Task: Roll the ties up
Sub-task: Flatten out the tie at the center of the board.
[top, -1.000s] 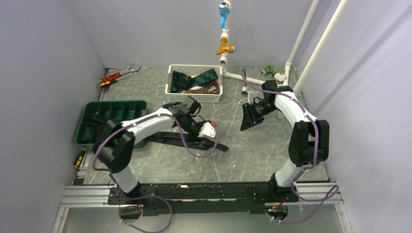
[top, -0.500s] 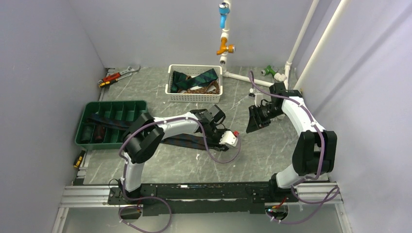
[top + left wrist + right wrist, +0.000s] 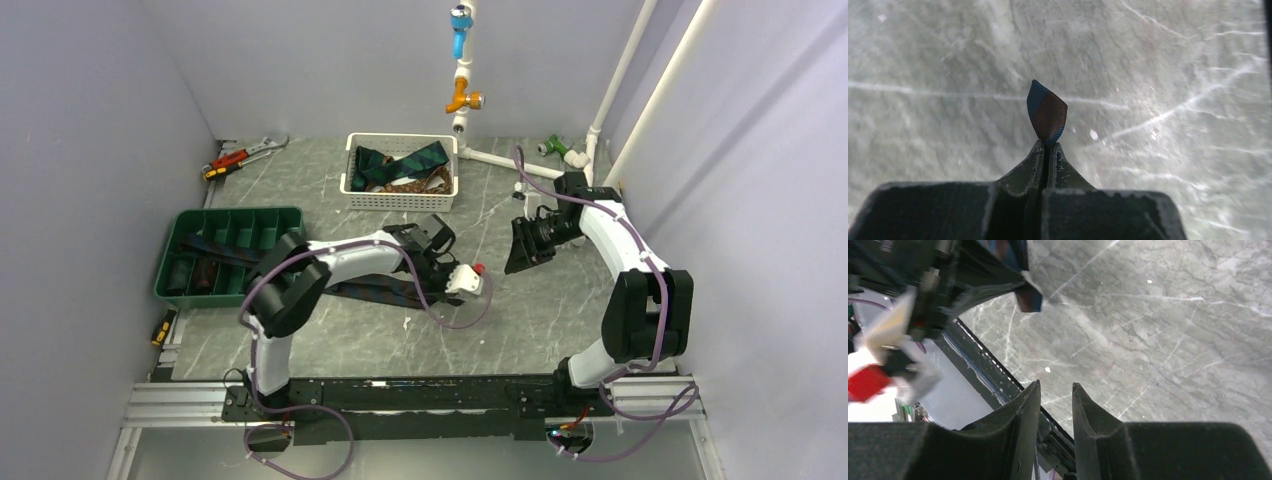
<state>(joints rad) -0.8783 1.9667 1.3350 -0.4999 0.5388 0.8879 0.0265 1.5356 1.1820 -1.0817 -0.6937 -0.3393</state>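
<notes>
Compared with the frame half a second earlier, the left fingers point(image 3: 1044, 156) have drawn back slightly, leftward and away from the near edge; the right fingers point(image 3: 522, 250) have kept their place. The left fingers are closed tight on the narrow end of a dark striped tie point(image 3: 1047, 111), whose blue-and-brown tip protrudes just beyond the fingertips over the grey marbled table point(image 3: 560, 320). In the top view the rest of this tie point(image 3: 368, 292) lies flat on the table beneath the left forearm, running leftward toward the green tray point(image 3: 236, 213). Whether the pinched tip touches the table cannot be told. The right fingers hover well apart from the tie, on the far right, parted by a narrow gap with nothing between them. Further ties point(image 3: 415, 160) lie heaped in the white basket point(image 3: 398, 204) at the far side. Dark items point(image 3: 200, 272) occupy some tray compartments; their kind cannot be told.
</notes>
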